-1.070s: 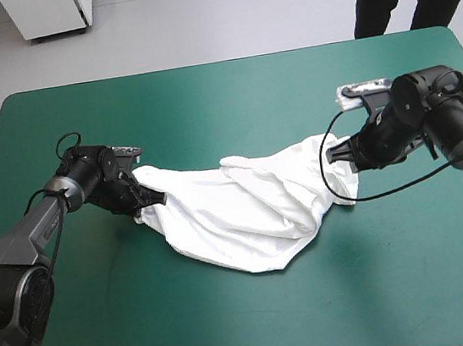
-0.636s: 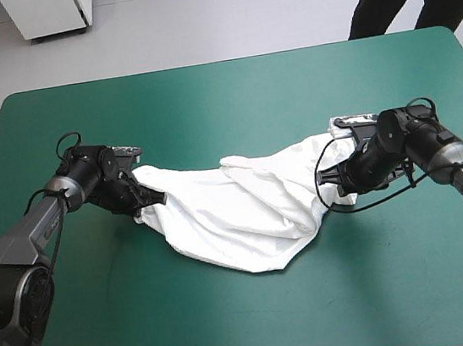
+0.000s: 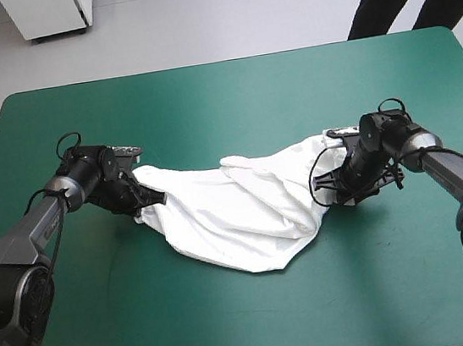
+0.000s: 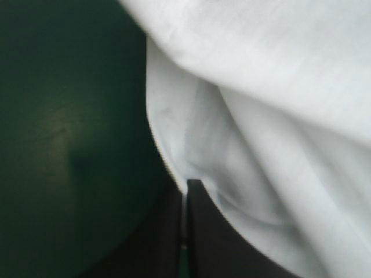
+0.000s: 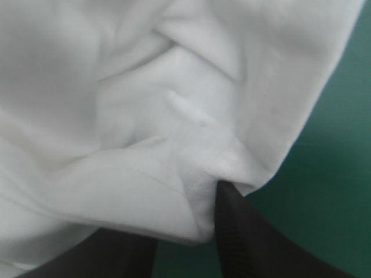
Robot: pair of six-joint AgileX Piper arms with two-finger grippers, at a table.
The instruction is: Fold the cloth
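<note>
T-shirt (image 3: 245, 214) lies crumpled and drawn out across the middle of the high frame on the teal-green cover (image 3: 205, 100). One end reaches toward centre left, the other toward centre right, and a loose corner sags toward lower centre. My left gripper (image 3: 151, 199) sits low at the cloth's left end. From its wrist camera I see the two black fingers pressed together in a narrow arch with the shirt's hem caught at their tip, so it is clamped on the T-shirt. My right gripper (image 3: 329, 190) is down at the cloth's right end, touching it. Its wrist camera shows one black finger (image 5: 243, 231) plainly, while the other is largely under a white fold. A strip of teal-green shows between their bases, and the hem hangs into that gap. I read those fingers as standing apart rather than pinching, though the fold hides the second tip.
</note>
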